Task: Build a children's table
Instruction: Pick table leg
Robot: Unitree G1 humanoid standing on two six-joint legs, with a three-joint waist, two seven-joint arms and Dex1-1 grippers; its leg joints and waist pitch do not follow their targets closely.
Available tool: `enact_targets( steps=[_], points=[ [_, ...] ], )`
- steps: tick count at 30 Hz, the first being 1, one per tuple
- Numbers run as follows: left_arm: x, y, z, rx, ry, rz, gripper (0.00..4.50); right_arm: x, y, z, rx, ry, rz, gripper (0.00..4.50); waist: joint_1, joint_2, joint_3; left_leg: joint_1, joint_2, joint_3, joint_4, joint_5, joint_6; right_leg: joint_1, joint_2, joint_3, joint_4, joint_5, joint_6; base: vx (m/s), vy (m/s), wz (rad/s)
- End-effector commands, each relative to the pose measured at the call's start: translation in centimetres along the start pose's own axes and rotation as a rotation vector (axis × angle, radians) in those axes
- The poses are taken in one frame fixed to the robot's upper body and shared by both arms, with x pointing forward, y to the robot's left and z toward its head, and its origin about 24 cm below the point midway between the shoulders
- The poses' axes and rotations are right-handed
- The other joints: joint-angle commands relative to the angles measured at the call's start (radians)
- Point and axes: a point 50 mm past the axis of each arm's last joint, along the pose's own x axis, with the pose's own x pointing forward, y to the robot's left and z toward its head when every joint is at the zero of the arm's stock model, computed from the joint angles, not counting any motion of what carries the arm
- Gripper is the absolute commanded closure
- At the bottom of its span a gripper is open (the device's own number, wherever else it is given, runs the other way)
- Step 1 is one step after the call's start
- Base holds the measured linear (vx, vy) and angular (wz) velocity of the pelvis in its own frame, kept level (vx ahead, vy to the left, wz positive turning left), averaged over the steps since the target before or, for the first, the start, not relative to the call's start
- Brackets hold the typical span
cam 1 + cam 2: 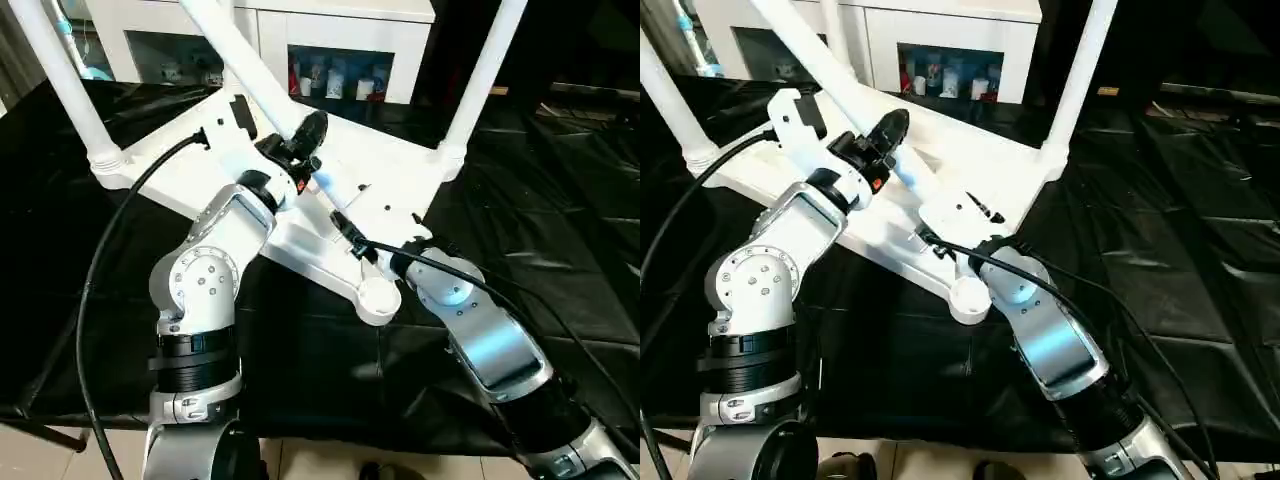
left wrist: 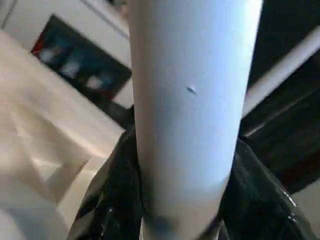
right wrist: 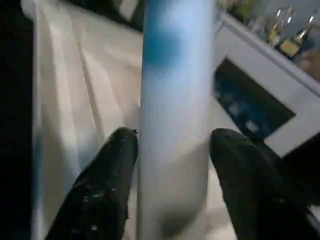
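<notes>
Black, crinkled, glossy sheeting (image 1: 560, 200) drapes the whole work surface, catching soft highlights, and across the top of the frame runs a white cabinet (image 1: 300, 30) with dark glass-fronted bays holding small bottles.

Centre frame, the white plastic rectangular table top (image 1: 390, 180) lies upside down on that sheeting, smooth and moulded, with a round corner socket (image 1: 378, 298) standing empty at the near edge, lower centre. Three long white tapered tube legs are already seated: one (image 1: 60, 80) rises at upper left, another (image 1: 485, 70) at upper right, one at the back.

A fourth white tube leg (image 1: 235, 60) slants from top centre down toward the middle of the top. The left gripper (image 1: 303, 135), just above centre, has its black fingers (image 2: 112, 195) clamped against both sides of this tube, as the left wrist view shows up close. The right gripper (image 3: 172, 150) meets the same leg lower down, right of centre; its two black fingers (image 3: 107, 175) straddle the tube, one apparently touching, the other just clear.

Silver jointed forearms (image 1: 200, 290) and black cables (image 1: 110, 250) fill the lower frame.
</notes>
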Motion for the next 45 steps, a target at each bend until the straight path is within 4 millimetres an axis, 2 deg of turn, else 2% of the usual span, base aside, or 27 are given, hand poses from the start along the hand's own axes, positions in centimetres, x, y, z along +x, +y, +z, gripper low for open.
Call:
enact_targets(
  steps=[1, 5, 6, 7, 8, 9, 10, 11, 12, 13, 15, 17, 21, 25, 32, 34, 37, 39, 45],
  points=[
    [0.1, -0.4, 0.1, 0.016, -0.005, 0.000, 2.77, -0.1, -0.5, 1.0, -0.010, -0.046, 0.000, 1.69, 0.001, -0.004, -0.090, 0.029, 0.030, -0.017, -0.061, -0.211, 0.010, 0.050, -0.026, 0.028, -0.053, -0.133, -0.154, 0.000, 0.000, 0.00],
    [0.1, -0.5, 0.1, 0.052, 0.008, -0.031, 2.78, -0.2, -0.8, 1.3, 0.045, -0.070, 0.031, 1.59, 0.002, -0.002, -0.090, 0.030, 0.030, -0.016, -0.060, -0.213, 0.017, 0.050, -0.027, 0.029, -0.052, -0.123, -0.163, 0.000, 0.000, 0.00],
    [0.0, -0.8, 0.3, 0.093, 0.027, -0.094, 2.78, -0.7, -1.4, 1.6, 0.212, -0.093, 0.111, 1.59, 0.000, -0.003, -0.089, 0.030, 0.027, -0.015, -0.061, -0.223, 0.029, 0.050, -0.024, 0.029, -0.055, -0.129, -0.161, 0.000, 0.000, 0.00],
    [-0.1, -0.9, 0.5, 0.116, 0.043, -0.135, 2.78, -1.2, -1.8, 1.9, 0.303, -0.113, 0.168, 1.59, 0.003, 0.000, -0.090, 0.031, 0.029, -0.017, -0.061, -0.224, 0.040, 0.051, -0.026, 0.029, -0.052, -0.129, -0.161, 0.000, 0.000, 0.00],
    [-0.3, -1.2, 0.5, 0.143, 0.075, -0.201, 2.78, -1.7, -2.3, 1.9, 0.356, -0.118, 0.243, 1.59, 0.004, 0.003, -0.090, 0.030, 0.032, -0.019, -0.062, -0.212, 0.042, 0.051, -0.027, 0.028, -0.049, -0.114, -0.167, 0.000, 0.000, 0.00],
    [-0.4, -1.3, 0.6, 0.157, 0.093, -0.235, 2.78, -2.1, -2.6, 1.9, 0.374, -0.120, 0.281, 1.59, 0.004, 0.002, -0.090, 0.033, 0.030, -0.018, -0.061, -0.207, 0.047, 0.052, -0.024, 0.027, -0.049, -0.103, -0.171, 0.000, 0.000, 0.00],
    [-0.8, -1.6, 0.8, 0.164, 0.138, -0.326, 2.78, -3.0, -3.4, 1.9, 0.424, -0.121, 0.389, 1.59, 0.007, 0.004, -0.091, 0.034, 0.032, -0.019, -0.060, -0.188, 0.050, 0.054, -0.024, 0.026, -0.042, -0.074, -0.185, 0.000, 0.000, 0.00],
    [-0.9, -1.7, 1.0, 0.162, 0.147, -0.346, 2.78, -3.2, -3.6, 1.9, 0.439, -0.119, 0.414, 1.59, 0.010, 0.007, -0.091, 0.034, 0.032, -0.018, -0.058, -0.171, 0.050, 0.055, -0.024, 0.026, -0.039, -0.053, -0.203, 0.000, 0.000, 0.00],
    [-0.9, -1.7, 1.0, 0.161, 0.147, -0.347, 2.78, -3.2, -3.6, 1.9, 0.440, -0.119, 0.415, 1.59, 0.009, 0.006, -0.090, 0.033, 0.031, -0.017, -0.058, -0.168, 0.049, 0.054, -0.024, 0.027, -0.040, -0.050, -0.213, 0.000, 0.000, 0.00],
    [-1.1, -2.0, 1.4, 0.178, 0.190, -0.424, 2.78, -3.9, -4.4, 1.6, 0.456, -0.093, 0.497, 1.59, 0.009, 0.004, -0.089, 0.031, 0.029, -0.014, -0.058, -0.175, 0.045, 0.054, -0.026, 0.026, -0.043, -0.068, -0.227, 0.000, 0.000, 0.00],
    [-1.2, -2.1, 1.6, 0.186, 0.208, -0.453, 2.78, -4.1, -4.6, 1.5, 0.463, -0.081, 0.525, 1.59, 0.010, 0.001, -0.086, 0.033, 0.029, -0.014, -0.059, -0.195, 0.037, 0.054, -0.029, 0.027, -0.046, -0.122, -0.231, 0.000, 0.000, 0.00],
    [-1.8, -2.8, 2.2, 0.158, 0.270, -0.591, 2.78, -4.7, -5.4, 1.3, 0.495, -0.047, 0.609, 1.59, 0.009, -0.003, -0.080, 0.035, 0.029, -0.014, -0.060, -0.237, 0.013, 0.051, -0.033, 0.029, -0.053, -0.226, -0.214, 0.000, 0.000, 0.00],
    [-2.6, -3.6, 3.2, 0.127, 0.351, -0.766, 2.78, -5.7, -6.0, 1.2, 0.523, 0.017, 0.737, 1.59, 0.012, -0.007, -0.074, 0.040, 0.029, -0.015, -0.061, -0.273, -0.007, 0.041, -0.033, 0.029, -0.063, -0.340, -0.184, 0.000, 0.000, 0.00],
    [-2.8, -3.5, 3.7, 0.136, 0.390, -0.811, 2.78, -6.4, -6.2, 0.9, 0.512, 0.072, 0.798, 1.59, 0.017, -0.004, -0.071, 0.042, 0.033, -0.019, -0.066, -0.304, -0.029, 0.036, -0.033, 0.029, -0.065, -0.376, -0.163, 0.000, 0.000, 0.00],
    [-3.1, -3.6, 4.3, 0.125, 0.416, -0.863, 2.78, -7.2, -6.0, -0.1, 0.514, 0.172, 0.864, 1.59, 0.025, -0.006, -0.071, 0.040, 0.032, -0.020, -0.066, -0.312, -0.038, 0.035, -0.039, 0.030, -0.069, -0.414, -0.148, 0.000, 0.000, 0.00],
    [-3.3, -3.8, 4.4, 0.113, 0.419, -0.890, 2.78, -7.2, -5.9, -0.6, 0.520, 0.208, 0.855, 1.89, 0.028, -0.006, -0.072, 0.038, 0.032, -0.020, -0.066, -0.300, -0.039, 0.036, -0.039, 0.030, -0.066, -0.402, -0.157, 0.000, 0.000, 0.00],
    [-3.4, -4.0, 4.4, 0.097, 0.421, -0.916, 2.78, -7.1, -5.8, -1.3, 0.523, 0.246, 0.835, 2.02, 0.031, -0.006, -0.075, 0.037, 0.033, -0.018, -0.065, -0.291, -0.039, 0.036, -0.038, 0.030, -0.064, -0.362, -0.181, 0.000, 0.000, 0.00],
    [-3.4, -4.0, 4.4, 0.098, 0.425, -0.921, 2.78, -7.1, -5.8, -1.5, 0.523, 0.254, 0.831, 2.25, 0.031, -0.008, -0.075, 0.036, 0.033, -0.018, -0.066, -0.285, -0.033, 0.039, -0.038, 0.030, -0.063, -0.354, -0.175, 0.000, 0.000, 0.00],
    [-3.5, -4.0, 4.6, 0.083, 0.419, -0.940, 2.78, -7.2, -5.6, -2.1, 0.513, 0.296, 0.825, 2.59, 0.031, -0.008, -0.075, 0.035, 0.034, -0.017, -0.065, -0.269, -0.028, 0.040, -0.037, 0.031, -0.059, -0.327, -0.181, 0.000, 0.000, 0.00]
  ],
)
